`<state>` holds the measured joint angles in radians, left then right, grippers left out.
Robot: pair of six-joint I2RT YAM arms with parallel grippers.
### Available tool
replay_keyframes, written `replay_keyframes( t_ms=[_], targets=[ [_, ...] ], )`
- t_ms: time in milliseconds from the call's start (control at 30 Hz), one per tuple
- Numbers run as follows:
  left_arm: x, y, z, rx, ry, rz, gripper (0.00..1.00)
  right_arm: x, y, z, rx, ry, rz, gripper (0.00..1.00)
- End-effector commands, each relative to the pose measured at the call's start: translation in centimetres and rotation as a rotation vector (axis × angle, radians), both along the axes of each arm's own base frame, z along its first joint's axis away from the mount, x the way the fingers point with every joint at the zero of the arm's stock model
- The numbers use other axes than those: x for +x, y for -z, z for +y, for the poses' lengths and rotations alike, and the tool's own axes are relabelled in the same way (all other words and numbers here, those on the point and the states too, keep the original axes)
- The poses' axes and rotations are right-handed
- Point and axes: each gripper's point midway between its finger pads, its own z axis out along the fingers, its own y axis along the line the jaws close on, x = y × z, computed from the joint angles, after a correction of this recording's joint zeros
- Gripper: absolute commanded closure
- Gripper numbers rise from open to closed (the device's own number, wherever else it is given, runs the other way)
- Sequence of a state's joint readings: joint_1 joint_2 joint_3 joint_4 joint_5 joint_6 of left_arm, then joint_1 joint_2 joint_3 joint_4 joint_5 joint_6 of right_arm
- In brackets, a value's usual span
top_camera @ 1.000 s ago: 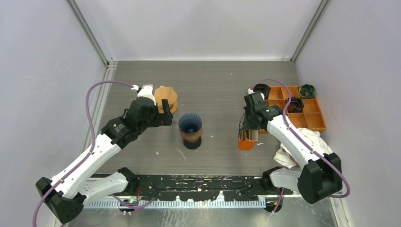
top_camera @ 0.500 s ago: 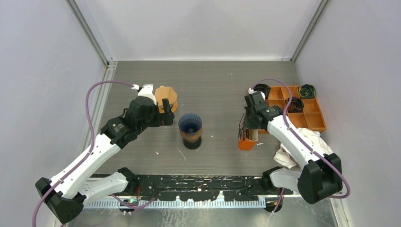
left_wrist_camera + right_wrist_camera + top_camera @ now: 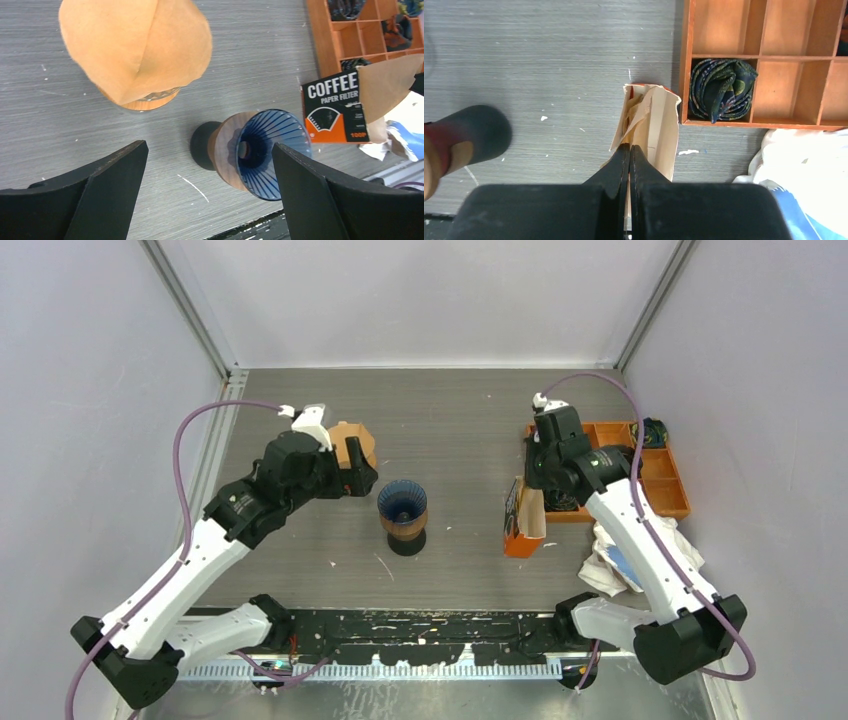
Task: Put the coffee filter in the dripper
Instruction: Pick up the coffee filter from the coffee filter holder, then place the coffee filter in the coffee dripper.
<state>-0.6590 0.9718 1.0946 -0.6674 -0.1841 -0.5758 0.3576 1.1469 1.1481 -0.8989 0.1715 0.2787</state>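
**Status.** The task is in its early pick-up stage.

**Right gripper** (image 3: 629, 149): the jaws are closed flat, with no gap between them. They pinch the top edge of a tan coffee filter (image 3: 655, 132) that stands partly out of the orange filter box (image 3: 334, 107). The lower part of the filter is inside the box opening, so extraction is not complete.

**Left gripper** (image 3: 350, 475): the jaws are spread wide and hold nothing. It hovers above the table (image 3: 450, 420), beside the filter-lined dripper.

**Layout, top view, taken from the blue dripper** (image 3: 402, 502):
- The blue dripper stands upright on its wooden collar and dark base, near the table centre. Its ribbed cone is bare — no paper inside.
- The filter box is at 3 o'clock, well apart from it.
- A second dripper (image 3: 132, 47), already lined with a brown filter, is at 10 o'clock, near the left gripper.
- The orange compartment tray (image 3: 686, 65) is at 2 o'clock, just beside the box. One compartment holds a rolled dark cloth (image 3: 719, 89).
- A white cloth (image 3: 620, 555) lies at 4 o'clock.

**Remaining, as judged:** draw the filter clear of the box, carry it toward 9 o'clock to the blue dripper, seat it in the cone and let go. The paper is thin and will flex — more than one sheet may come out.
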Motion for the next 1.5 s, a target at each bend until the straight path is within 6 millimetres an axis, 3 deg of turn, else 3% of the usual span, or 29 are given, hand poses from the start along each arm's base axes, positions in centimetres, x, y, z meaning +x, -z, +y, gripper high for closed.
replay_keyframes(
  t_ms=[0, 233, 500, 800, 1167, 1467],
  targets=[
    [0.6, -4.0, -1.9, -0.096, 0.056, -0.067, 0.02, 0.5, -5.3, 0.7, 0.030, -0.074, -0.095, 0.99],
    [1.1, -5.4, -4.5, -0.161, 0.130, -0.053, 0.02, 1.6, -9.8, 2.5, 0.085, -0.156, -0.170, 0.99],
    [1.6, -6.7, -6.5, -0.199, 0.162, -0.085, 0.02, 2.5, -12.2, 5.4, 0.215, -0.216, -0.220, 0.99],
    [2.0, -7.8, -9.1, -0.196, 0.164, -0.145, 0.02, 3.1, -13.3, 10.1, 0.322, -0.297, -0.251, 0.99],
    [2.1, -7.3, -11.1, -0.161, 0.090, -0.213, 0.02, 3.1, -13.7, 15.7, 0.344, -0.352, -0.266, 0.99],
    [2.1, -7.1, -12.5, -0.183, 0.040, -0.231, 0.06, 3.2, -14.5, 17.6, 0.340, -0.370, -0.283, 0.99]
  ],
)
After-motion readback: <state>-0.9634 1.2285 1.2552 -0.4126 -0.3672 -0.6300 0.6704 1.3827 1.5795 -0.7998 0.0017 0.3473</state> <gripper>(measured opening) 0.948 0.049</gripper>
